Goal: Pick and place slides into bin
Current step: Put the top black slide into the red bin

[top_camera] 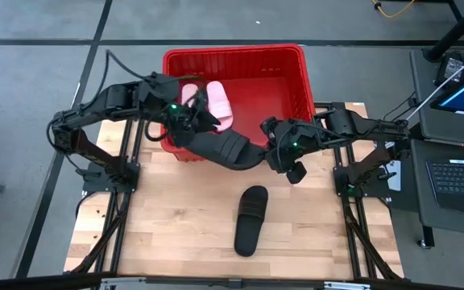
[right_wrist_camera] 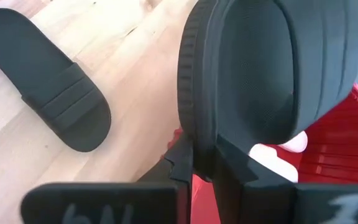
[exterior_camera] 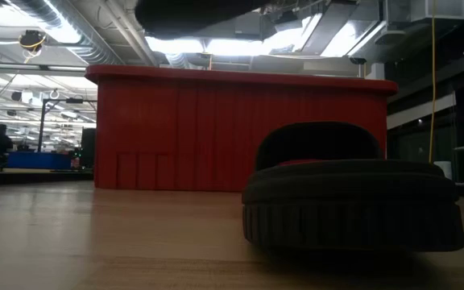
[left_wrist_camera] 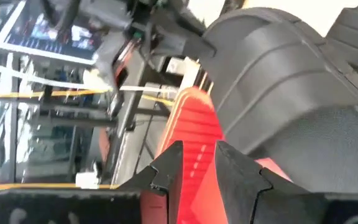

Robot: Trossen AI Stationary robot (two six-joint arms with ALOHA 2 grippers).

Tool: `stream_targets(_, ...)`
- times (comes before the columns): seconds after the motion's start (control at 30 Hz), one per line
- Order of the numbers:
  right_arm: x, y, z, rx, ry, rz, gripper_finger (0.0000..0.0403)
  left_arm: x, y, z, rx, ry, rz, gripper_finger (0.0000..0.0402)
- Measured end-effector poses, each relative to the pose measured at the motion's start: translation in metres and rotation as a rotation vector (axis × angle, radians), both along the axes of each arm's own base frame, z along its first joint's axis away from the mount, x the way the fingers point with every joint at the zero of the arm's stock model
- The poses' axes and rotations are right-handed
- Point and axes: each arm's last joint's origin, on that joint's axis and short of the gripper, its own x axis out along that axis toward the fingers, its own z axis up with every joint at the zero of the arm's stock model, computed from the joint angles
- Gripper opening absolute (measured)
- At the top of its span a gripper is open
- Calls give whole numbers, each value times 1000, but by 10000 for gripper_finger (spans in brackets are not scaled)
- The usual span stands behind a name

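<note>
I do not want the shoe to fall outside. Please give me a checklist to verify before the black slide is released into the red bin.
1. Right gripper shut on the lifted black slide: ok.
2. Left gripper free of that slide: cannot tell; its fingers show a gap.
3. Slide fully over the bin: not ok; it hangs across the front rim.
4. Space inside the bin: ok; two pink slides lie at one side.
5. Second black slide on the table, away from the arms: ok.

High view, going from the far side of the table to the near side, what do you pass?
Bin → pink slides inside it → held black slide → loose black slide on the table.
</note>
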Motion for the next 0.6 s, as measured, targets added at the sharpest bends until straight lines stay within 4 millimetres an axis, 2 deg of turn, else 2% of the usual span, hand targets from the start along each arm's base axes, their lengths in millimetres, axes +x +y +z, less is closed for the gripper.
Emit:
stream_targets(0.13, 1, -4, 1, -28, -13, -44, 38, -15, -1, 8, -58, -35, 60, 85)
stream_targets(0.33, 4, -26, 2, -23, -50, -209, 38, -36, -1, 18, -261, -115, 253, 82)
stream_targets(0.47, 7, -46, 3, 29, -81, -333, 38, -41, 2, 21, -378, -170, 426, 82)
stream_targets(0.6, 8, -67, 2, 23, -103, -469, 38, -42, 2, 21, -432, -193, 490, 82)
